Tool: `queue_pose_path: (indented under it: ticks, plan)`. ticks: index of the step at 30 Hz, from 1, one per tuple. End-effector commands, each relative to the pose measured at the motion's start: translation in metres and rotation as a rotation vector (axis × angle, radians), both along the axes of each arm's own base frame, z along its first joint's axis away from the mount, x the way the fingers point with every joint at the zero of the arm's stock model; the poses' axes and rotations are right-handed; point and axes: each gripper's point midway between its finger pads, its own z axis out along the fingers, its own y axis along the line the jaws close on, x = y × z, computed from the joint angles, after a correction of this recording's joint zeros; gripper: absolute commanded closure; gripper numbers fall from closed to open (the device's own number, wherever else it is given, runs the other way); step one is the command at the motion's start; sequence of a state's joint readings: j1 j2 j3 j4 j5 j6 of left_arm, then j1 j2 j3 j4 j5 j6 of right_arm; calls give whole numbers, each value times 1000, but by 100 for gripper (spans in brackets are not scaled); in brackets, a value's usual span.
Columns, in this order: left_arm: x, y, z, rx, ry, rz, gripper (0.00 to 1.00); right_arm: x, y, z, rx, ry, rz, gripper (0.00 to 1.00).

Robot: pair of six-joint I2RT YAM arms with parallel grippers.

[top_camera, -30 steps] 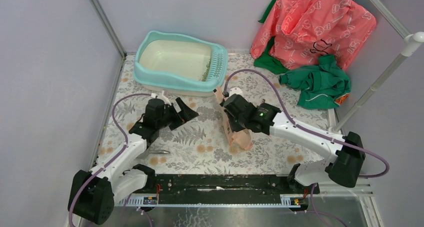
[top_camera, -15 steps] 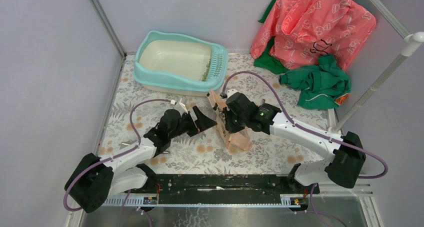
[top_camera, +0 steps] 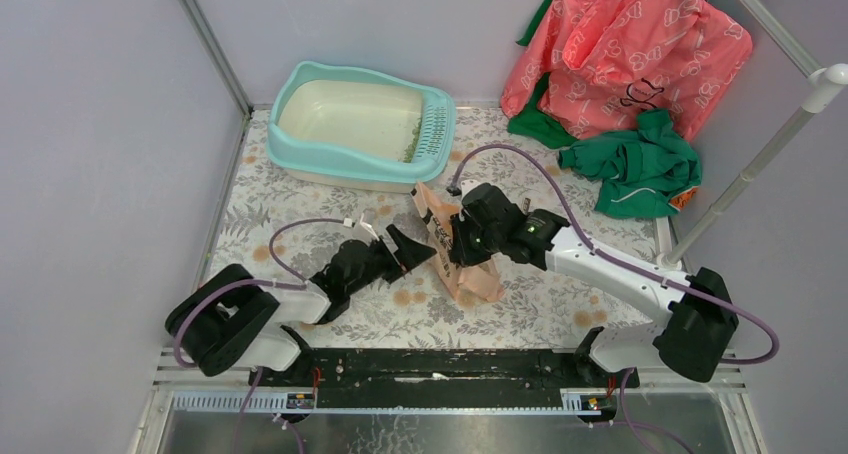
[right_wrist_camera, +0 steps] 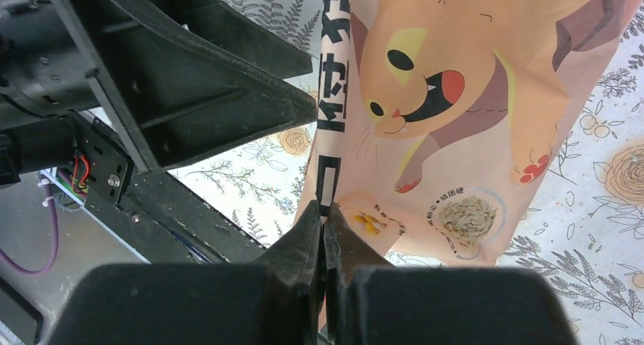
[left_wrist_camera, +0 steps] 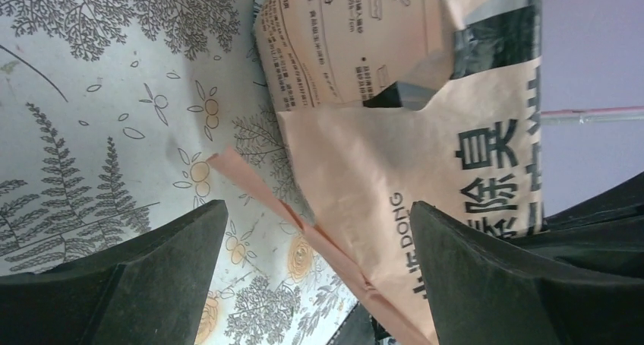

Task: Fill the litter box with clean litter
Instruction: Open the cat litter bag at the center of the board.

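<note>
Teal litter box holds scant clean litter along one end.

Green specks in litter box are possibly litter.

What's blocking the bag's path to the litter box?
Nothing visible: only bare mat between the bag, pinched by the right gripper, and the litter box. The open left gripper sits beside the bag, off that path.

Litter box light teal, cream inside; paper bag peach-pink, printed with an orange cartoon cat; tabletop pale with grey ferns and orange blossoms.
</note>
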State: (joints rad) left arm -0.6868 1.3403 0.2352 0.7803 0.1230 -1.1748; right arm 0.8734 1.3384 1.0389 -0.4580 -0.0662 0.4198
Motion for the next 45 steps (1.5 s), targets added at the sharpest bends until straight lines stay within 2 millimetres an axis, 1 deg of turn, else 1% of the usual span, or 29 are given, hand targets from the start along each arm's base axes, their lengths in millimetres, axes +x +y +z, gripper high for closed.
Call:
queue_pose_path:
  ticks: [1, 6, 8, 11, 14, 17, 19, 23, 27, 28, 29, 30, 31, 32, 34, 35, 37, 38, 41, 42, 45]
  plan:
    - [17, -3, 40, -143, -199, 74, 2, 0, 15, 33, 156, -18, 26, 96]
    - [13, -2, 54, -237, -289, 134, 1, -2, 14, 36, 202, 11, 28, 96]
    - [8, -3, 57, -279, -295, 156, 1, -4, 15, 35, 219, 28, 32, 96]
    - [7, -9, 53, -272, -287, 197, 1, -6, 15, 34, 230, 46, 35, 97]
    - [7, -17, 57, -279, -299, 206, 1, -6, 13, 33, 234, 49, 33, 97]
    - [10, -19, 59, -285, -301, 225, 1, -7, 10, 34, 239, 51, 30, 97]
    - [12, -20, 56, -286, -291, 238, 1, -7, 9, 36, 247, 51, 29, 97]
    - [15, -28, 52, -291, -275, 231, 1, -8, 5, 41, 258, 47, 25, 97]
    - [12, -38, 54, -301, -274, 211, 1, -6, 0, 42, 258, 42, 17, 96]
    - [11, -41, 54, -301, -277, 202, 3, -5, -2, 42, 255, 38, 12, 96]
    - [9, -43, 55, -299, -281, 195, 6, -4, -4, 42, 252, 34, 6, 95]
    - [8, -45, 56, -299, -283, 190, 10, -4, -5, 42, 251, 29, 5, 91]
    - [6, -46, 55, -298, -282, 186, 15, -4, -6, 43, 247, 25, 5, 84]
    - [5, -47, 54, -297, -281, 184, 25, -3, -8, 44, 242, 20, 1, 75]
    - [5, -47, 54, -297, -280, 182, 52, -2, -11, 45, 229, 8, -3, 60]
    - [5, -48, 55, -298, -282, 178, 63, -2, -14, 46, 222, 3, -7, 54]
    - [4, -49, 60, -302, -295, 167, 78, -1, -19, 48, 204, -17, -20, 44]
    - [3, -50, 62, -300, -302, 161, 81, -1, -23, 49, 192, -29, -27, 40]
    - [2, -53, 63, -275, -285, 144, 83, 0, -35, 55, 156, -65, -48, 37]
    - [3, -55, 61, -250, -272, 140, 84, 1, -39, 56, 142, -76, -55, 36]
    - [3, -58, 64, -179, -257, 124, 86, 3, -52, 62, 95, -113, -82, 36]
